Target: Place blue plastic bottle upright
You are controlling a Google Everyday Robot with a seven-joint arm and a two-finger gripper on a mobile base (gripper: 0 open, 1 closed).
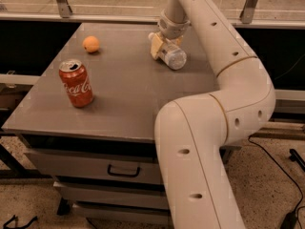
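Note:
The blue plastic bottle [172, 57] lies on its side at the far middle of the grey table [128, 99], its base towards the camera and its white cap end [152, 35] pointing away and to the left. My gripper [163, 44] comes down from the arm above and sits right over the bottle's upper half, touching or nearly touching it. The bottle rests on the table top.
A red Coca-Cola can [76, 83] stands upright at the front left of the table. A small orange [91, 44] lies at the far left. My arm's large white links [209, 128] fill the right foreground. A metal rail [95, 18] runs behind the table, and a drawer [95, 163] sits below.

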